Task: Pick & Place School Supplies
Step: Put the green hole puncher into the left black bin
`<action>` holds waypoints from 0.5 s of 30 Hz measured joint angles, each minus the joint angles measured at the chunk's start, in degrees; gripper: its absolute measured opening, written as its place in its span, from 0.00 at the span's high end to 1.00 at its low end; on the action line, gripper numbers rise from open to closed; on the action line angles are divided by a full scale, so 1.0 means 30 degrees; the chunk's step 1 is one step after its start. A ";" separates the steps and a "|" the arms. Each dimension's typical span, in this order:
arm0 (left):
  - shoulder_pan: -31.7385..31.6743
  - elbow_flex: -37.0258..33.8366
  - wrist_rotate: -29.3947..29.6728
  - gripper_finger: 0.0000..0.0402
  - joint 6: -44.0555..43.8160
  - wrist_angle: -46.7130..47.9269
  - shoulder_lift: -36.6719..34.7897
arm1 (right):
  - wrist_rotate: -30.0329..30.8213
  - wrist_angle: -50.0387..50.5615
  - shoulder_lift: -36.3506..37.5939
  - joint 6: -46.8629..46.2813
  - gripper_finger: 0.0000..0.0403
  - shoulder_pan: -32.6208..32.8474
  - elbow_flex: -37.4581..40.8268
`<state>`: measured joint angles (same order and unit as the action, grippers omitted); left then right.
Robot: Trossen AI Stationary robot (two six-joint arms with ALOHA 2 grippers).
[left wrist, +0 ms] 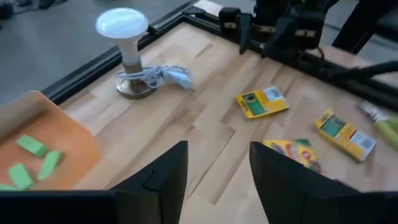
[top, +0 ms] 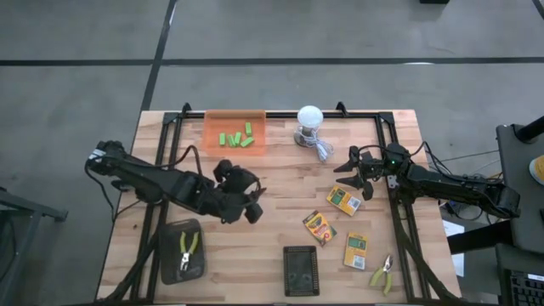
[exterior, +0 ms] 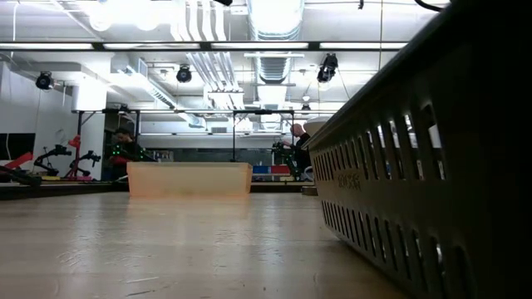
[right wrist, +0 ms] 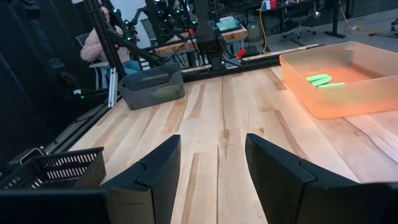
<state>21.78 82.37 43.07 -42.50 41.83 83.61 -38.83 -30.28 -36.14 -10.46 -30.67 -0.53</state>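
High view: left gripper (top: 253,197) hovers mid-table, fingers spread, empty; right gripper (top: 355,173) waits near the right edge, also spread, above a crayon box (top: 344,201).

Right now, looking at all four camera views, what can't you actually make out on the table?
- Low view: the dark basket fills the right side and hides the crayon boxes, pliers and the right arm.
- High view: print on the crayon boxes is too small to read.
- Left wrist view: the pliers are blurred and cut by the edge.
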 joint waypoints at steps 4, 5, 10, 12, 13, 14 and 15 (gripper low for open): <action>-0.0015 -0.0021 0.0015 0.56 0.0341 -0.0556 0.0000 | 0.0001 0.0000 0.0000 0.0000 0.56 0.0003 0.0003; -0.0015 -0.0021 0.0022 0.56 0.0348 -0.0586 0.0000 | -0.0005 0.0000 0.0000 0.0000 0.56 0.0007 -0.0001; 0.0022 -0.0021 -0.0235 0.56 0.0076 -0.0618 0.0000 | -0.0002 0.0000 0.0000 0.0000 0.56 0.0007 -0.0001; 0.0022 -0.0021 -0.0731 0.56 0.0062 -0.0635 0.0000 | 0.0001 0.0000 0.0000 0.0000 0.56 0.0006 0.0007; 0.0022 -0.0021 -0.0839 0.56 0.0056 -0.0630 0.0000 | 0.0001 -0.0008 0.0000 0.0000 0.56 0.0006 0.0007; 0.0022 -0.0021 -0.0902 0.56 0.0049 -0.0637 0.0000 | 0.0001 -0.0045 0.0000 -0.0017 0.56 0.0007 0.0006; 0.0022 -0.0021 -0.0943 0.56 0.0049 -0.0644 0.0000 | 0.0000 -0.0110 0.0000 -0.0290 0.56 0.0007 -0.0001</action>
<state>21.85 82.30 40.24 -42.35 39.90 83.61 -38.83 -30.61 -36.14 -11.33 -30.65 -0.54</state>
